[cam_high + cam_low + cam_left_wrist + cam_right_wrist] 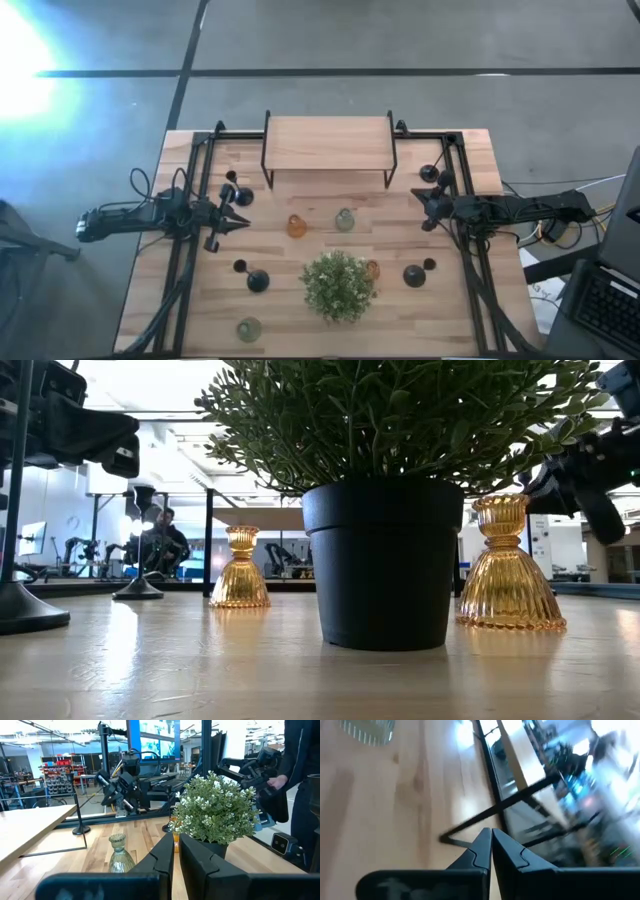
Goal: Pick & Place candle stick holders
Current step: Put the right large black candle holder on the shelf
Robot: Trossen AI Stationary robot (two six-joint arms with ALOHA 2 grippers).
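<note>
Candle stick holders are scattered over the light wooden bench [200, 320]: amber ribbed glass holder [297, 226] and pale green ribbed glass holder [345, 220] sit side by side near centre, just in front of the small wooden riser shelf on black legs [327, 143]; second amber glass holder [373, 269] is tucked right against the bushy green plant in a black pot [339, 285]; another pale green glass holder [249, 328] stands alone near the front edge. Black metal holders with domed bases and thin stems: one [258, 281] left of the plant, one [415, 275] right of it, one [241, 196] beside the left arm, one [429, 174] beside the right arm. All look upright. Left gripper [240, 224] hovers over the bench at the left, well apart from the central glass pair, fingers [162, 860] nearly together, holding nothing. Right gripper [428, 208] hovers at the right, fingers [480, 851] pressed together, empty. Handling guess: glass ones are rigid, slick and chippable, with a wide flared skirt, so take them at the narrow neck under the cup. Black ones are probably bottom-heavy; pinch the stem low, they could swing or tip.
</note>
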